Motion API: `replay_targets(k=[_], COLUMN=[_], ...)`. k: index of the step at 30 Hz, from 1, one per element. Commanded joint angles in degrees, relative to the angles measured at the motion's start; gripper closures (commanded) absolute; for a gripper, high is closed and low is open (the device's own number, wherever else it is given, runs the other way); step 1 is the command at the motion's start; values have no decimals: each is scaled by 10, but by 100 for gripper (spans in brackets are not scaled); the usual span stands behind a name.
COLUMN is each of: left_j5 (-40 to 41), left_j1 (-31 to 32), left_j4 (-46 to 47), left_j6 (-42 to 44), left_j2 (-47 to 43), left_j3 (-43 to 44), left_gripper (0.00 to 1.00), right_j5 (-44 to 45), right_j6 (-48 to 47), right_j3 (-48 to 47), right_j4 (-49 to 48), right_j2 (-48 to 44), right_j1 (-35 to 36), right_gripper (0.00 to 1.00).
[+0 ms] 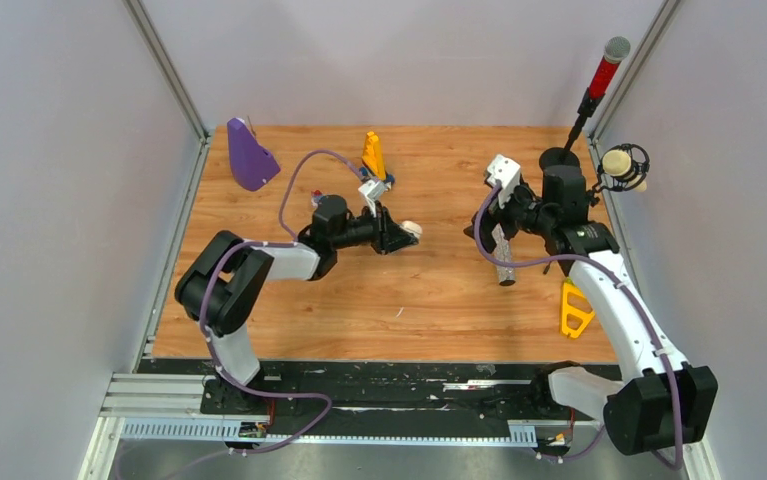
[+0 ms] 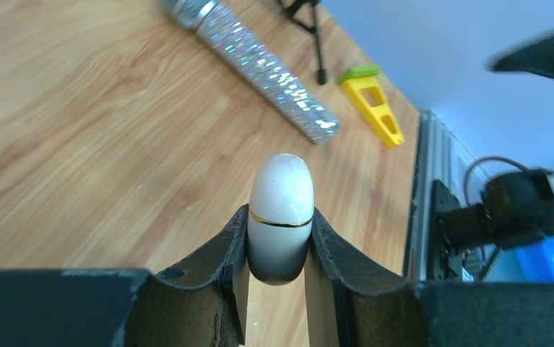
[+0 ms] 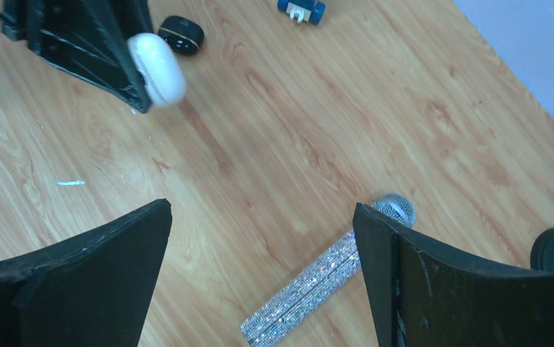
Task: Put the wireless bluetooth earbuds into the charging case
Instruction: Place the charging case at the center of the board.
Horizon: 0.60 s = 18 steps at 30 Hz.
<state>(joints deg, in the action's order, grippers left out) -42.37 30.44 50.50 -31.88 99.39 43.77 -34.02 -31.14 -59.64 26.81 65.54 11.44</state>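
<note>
A white pebble-shaped charging case with a thin gold seam is closed and sits squeezed between my left gripper's two fingers, a little above the wood. The overhead view shows that case at the left gripper's tip, mid-table. It also shows in the right wrist view, where the case has a black case lying just behind it. My right gripper hangs wide open with nothing between its fingers, above a glittery microphone. No earbuds show in any view.
The silver glitter microphone lies under the right gripper. A yellow wedge lies at the right edge. A purple piece and an orange piece stand at the back. A red microphone on a stand is back right. A thin white sliver lies on the wood.
</note>
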Motion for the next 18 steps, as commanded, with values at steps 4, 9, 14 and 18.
replay_targets(k=[4,9,14,18], left_j5=[132,150,146,143], left_j1=[34,56,67,69], left_j4=[-188,-219,-266,-272], left_j6=[-86,-138,-155,-163], left_j2=[110,163,210,217], left_j3=[108,143,187,193], left_gripper=[98,96,93,75], right_j5=[-26,-27,-30,-32], right_j6=[9,0,0,-1], right_j3=[23,40,53,57], right_j4=[-63,-75,-86,-90], right_j2=[-46,-70,-92,-101], right_j1=[-16,-18,-21,-23], right_gripper=[0,0,0,0])
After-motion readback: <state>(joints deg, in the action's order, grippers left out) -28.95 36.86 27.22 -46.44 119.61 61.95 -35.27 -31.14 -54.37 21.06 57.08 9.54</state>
